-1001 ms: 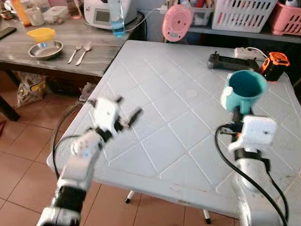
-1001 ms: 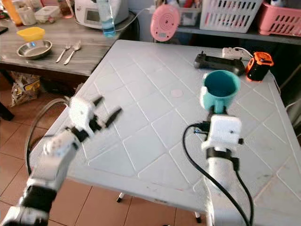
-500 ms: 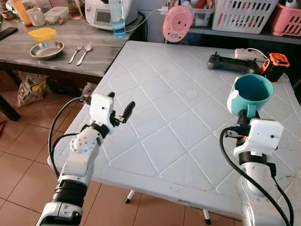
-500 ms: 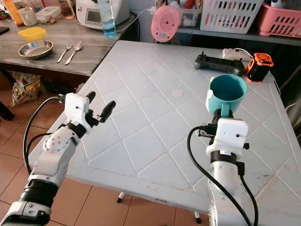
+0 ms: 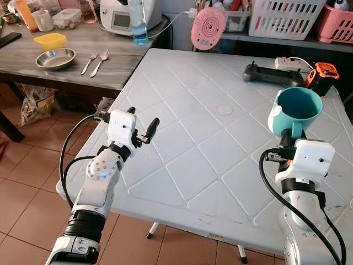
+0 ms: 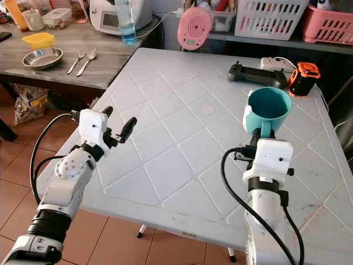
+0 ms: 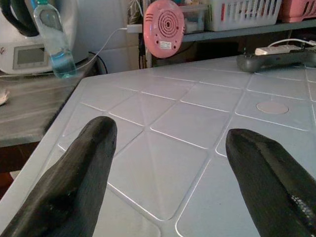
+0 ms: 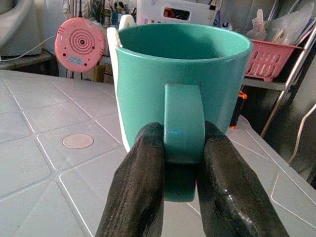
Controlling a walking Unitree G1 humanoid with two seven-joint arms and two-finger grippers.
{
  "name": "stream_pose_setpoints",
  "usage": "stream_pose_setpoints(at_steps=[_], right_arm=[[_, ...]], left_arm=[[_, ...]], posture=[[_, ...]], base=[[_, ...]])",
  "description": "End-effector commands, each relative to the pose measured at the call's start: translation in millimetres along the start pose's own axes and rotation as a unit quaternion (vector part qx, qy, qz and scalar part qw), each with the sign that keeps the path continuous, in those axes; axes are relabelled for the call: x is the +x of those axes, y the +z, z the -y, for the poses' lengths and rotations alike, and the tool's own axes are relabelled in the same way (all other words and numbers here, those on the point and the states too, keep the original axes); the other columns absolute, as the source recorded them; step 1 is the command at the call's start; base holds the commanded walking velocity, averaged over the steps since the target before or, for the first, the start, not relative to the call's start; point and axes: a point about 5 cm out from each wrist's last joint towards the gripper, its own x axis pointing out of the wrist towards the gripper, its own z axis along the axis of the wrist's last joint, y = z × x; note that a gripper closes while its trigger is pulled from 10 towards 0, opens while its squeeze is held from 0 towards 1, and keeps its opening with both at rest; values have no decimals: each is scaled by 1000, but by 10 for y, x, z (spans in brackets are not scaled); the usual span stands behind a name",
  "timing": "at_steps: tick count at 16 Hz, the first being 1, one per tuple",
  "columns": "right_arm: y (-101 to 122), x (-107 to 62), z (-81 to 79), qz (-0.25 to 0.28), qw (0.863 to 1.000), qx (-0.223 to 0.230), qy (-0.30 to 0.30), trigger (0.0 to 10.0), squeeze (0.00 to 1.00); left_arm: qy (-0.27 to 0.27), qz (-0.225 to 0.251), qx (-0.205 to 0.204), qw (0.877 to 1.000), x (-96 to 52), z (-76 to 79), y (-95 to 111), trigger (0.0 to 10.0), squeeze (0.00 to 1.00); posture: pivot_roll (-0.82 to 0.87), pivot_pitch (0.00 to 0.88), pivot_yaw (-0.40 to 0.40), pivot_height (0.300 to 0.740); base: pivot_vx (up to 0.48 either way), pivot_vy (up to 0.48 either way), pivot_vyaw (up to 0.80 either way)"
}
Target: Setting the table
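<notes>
Because the right pincer (image 8: 180, 148) pinches only the teal mug's (image 5: 295, 112) handle at right of frame, the mug could swing or slip above the bench (image 5: 187, 132); the left pincer (image 5: 144, 131) is spread, empty.

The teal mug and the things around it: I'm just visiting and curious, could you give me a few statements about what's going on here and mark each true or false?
1. The right gripper holds the teal mug by its handle. True.
2. The mug lies on its side on the white table. False: it is upright, held above the table.
3. The left gripper is open and holds nothing. True.
4. A fork and spoon lie on the white table. False: they lie on the grey side table, beside a metal bowl.
5. A black controller lies at the white table's far side. True.
</notes>
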Motion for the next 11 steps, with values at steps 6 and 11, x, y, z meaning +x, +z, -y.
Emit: stream_pose_setpoints(at_steps=[6, 11], right_arm=[[23, -14, 13, 3, 1000, 5, -7, 10000, 0], [16, -2, 29, 3, 1000, 5, -9, 10000, 0]], left_arm=[[7, -2, 12, 1000, 14, -9, 7, 10000, 0], [9, -3, 12, 1000, 10, -6, 5, 10000, 0]], posture=[[68, 81, 7, 740], [71, 77, 7, 740]], base=[[0, 0, 0], [0, 0, 0]])
